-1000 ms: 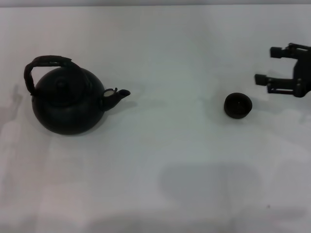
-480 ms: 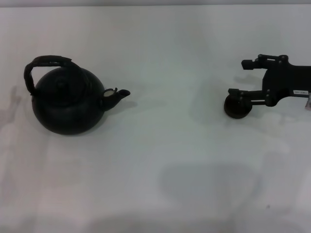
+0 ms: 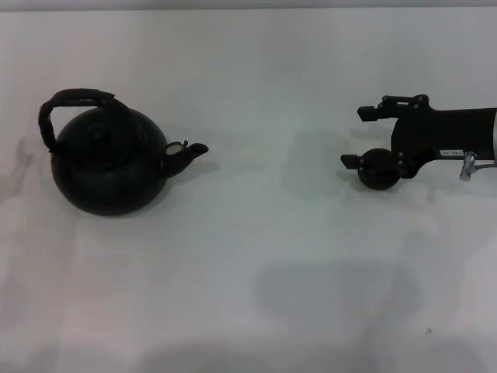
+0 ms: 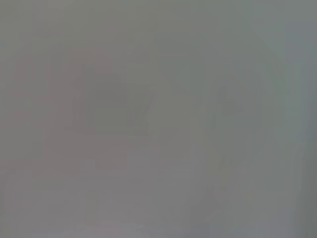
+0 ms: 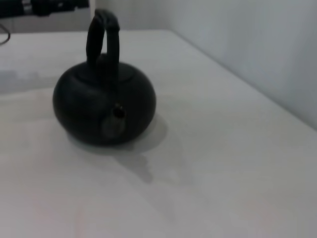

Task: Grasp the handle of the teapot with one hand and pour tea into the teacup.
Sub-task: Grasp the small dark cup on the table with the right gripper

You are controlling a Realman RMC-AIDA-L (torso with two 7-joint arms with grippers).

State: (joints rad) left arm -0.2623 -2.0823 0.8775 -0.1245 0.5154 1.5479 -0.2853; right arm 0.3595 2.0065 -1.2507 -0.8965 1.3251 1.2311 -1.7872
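The black round-bellied teapot (image 3: 109, 167) stands at the left of the white table, its spout (image 3: 186, 153) pointing right and its arched handle (image 3: 74, 101) over the lid. It also shows in the right wrist view (image 5: 104, 106), spout towards the camera, with the handle (image 5: 101, 37) upright. The small dark teacup (image 3: 379, 177) sits at the right. My right gripper (image 3: 359, 137) is open and empty and reaches in from the right. One finger lies across the teacup's upper part, and its tips point left towards the teapot, far from it. My left gripper is out of view.
The white table (image 3: 256, 256) stretches between teapot and teacup. The left wrist view shows only a blurred grey surface. A dark object (image 5: 44, 6) sits beyond the teapot in the right wrist view.
My right gripper has moved left from the right edge and now reaches over the teacup. The teapot and teacup have not moved.
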